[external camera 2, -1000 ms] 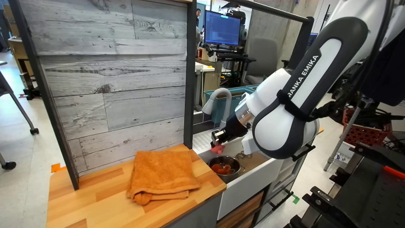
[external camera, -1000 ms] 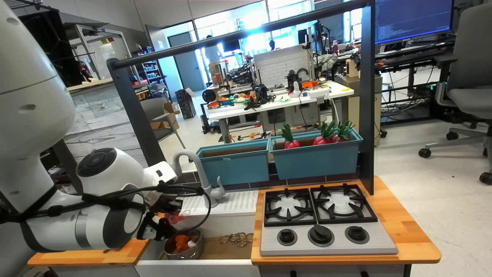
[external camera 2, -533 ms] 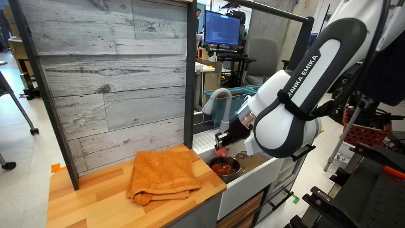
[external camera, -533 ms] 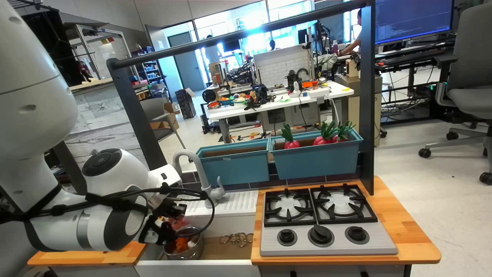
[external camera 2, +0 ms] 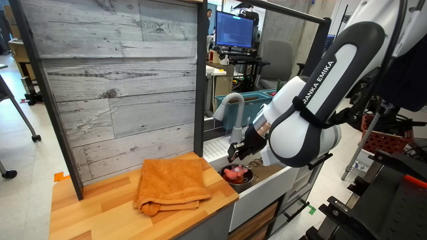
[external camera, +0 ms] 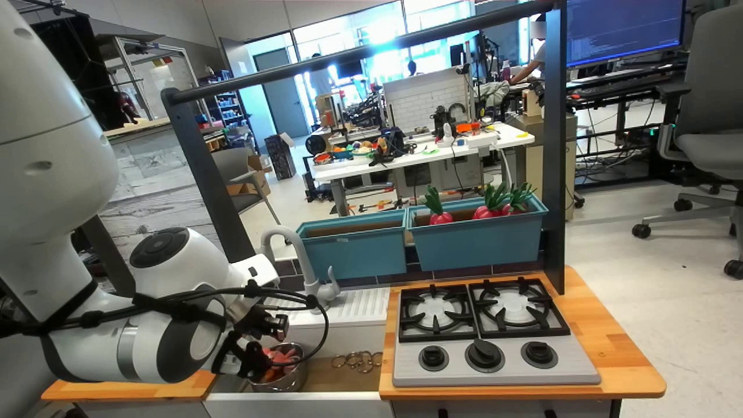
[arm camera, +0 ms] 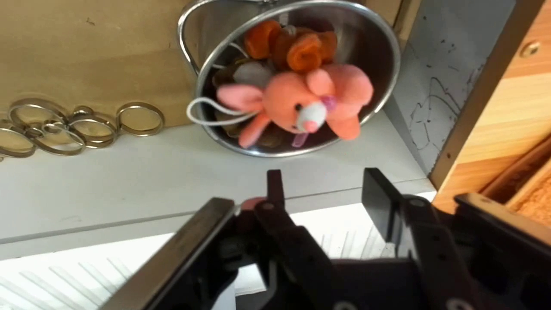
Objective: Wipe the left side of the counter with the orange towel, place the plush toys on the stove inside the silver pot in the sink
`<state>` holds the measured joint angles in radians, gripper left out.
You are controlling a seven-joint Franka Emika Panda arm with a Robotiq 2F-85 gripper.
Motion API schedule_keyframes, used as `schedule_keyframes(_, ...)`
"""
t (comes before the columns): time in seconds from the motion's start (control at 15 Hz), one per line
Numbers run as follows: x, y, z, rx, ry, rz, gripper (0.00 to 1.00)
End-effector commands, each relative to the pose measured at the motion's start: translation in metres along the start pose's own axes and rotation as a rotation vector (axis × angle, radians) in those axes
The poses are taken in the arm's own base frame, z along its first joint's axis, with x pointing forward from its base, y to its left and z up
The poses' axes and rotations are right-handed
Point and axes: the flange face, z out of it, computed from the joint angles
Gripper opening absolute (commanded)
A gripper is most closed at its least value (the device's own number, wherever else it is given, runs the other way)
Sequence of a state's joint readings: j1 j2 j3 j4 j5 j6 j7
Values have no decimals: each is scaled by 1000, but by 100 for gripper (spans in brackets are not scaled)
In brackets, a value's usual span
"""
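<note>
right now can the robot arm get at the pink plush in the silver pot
Probably yes. The gripper is open near the silver pot, and the wrist view shows nothing lying over the pink plush, though the pot's rim might crowd the approach.

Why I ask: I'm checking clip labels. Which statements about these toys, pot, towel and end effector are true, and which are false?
1. An orange plush toy lies in the silver pot. True.
2. The silver pot stands on the stove. False: it stands in the sink.
3. The end effector is open, apart from the pink plush toy. True.
4. The orange towel lies on the wooden counter. True.
5. The orange towel is spread in a single layer. False: it is folded.
</note>
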<state>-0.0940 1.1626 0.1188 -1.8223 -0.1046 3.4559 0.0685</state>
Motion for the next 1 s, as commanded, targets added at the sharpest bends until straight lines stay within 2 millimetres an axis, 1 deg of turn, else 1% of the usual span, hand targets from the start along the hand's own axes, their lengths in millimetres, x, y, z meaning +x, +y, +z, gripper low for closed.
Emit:
schedule_keyframes(0.0,2,4,-17,-39,-50,-11,83)
schedule_keyframes(0.13,5,4,-36,-40,-55,-23,98)
schedule_keyframes(0.2,8,4,-50,-55,-53,-26,100)
schedule_keyframes(0.33,15,3,-86,-72,-48,-33,100)
schedule_keyframes(0.47,22,0,-117,-78,-51,-40,100)
schedule_keyframes(0.67,30,-7,-164,-65,-121,-34,100)
schedule_keyframes(0.8,37,-9,-196,-77,-182,15,100)
schedule_keyframes(0.87,38,-7,-157,-68,-129,-26,100)
schedule_keyframes(0.93,42,-8,-172,-74,-149,-17,100)
